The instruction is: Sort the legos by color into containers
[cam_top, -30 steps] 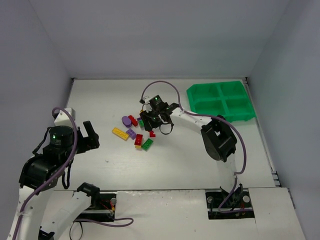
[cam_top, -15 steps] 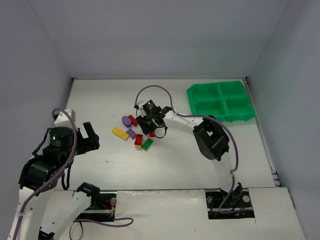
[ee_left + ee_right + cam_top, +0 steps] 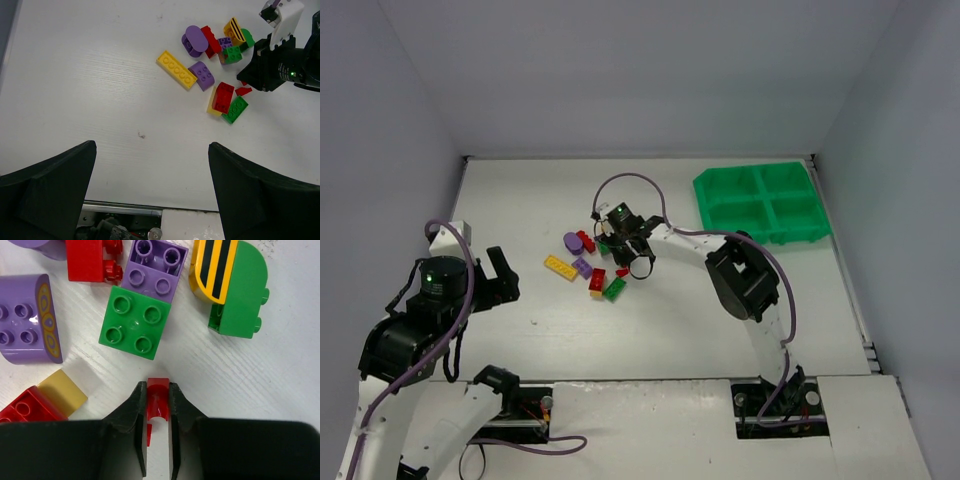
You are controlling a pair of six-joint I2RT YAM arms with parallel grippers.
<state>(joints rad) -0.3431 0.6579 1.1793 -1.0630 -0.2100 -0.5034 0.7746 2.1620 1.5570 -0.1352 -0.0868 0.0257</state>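
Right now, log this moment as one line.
phase: grasp | right gripper: shut on small red lego | left gripper: open, away from pile | green tray: no legos inside

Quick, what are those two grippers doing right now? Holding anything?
Left gripper: open, holding nothing.
Right gripper: closed on a small red lego.

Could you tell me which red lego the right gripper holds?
The tiny red piece just below the square green brick; the larger red bricks lie untouched.
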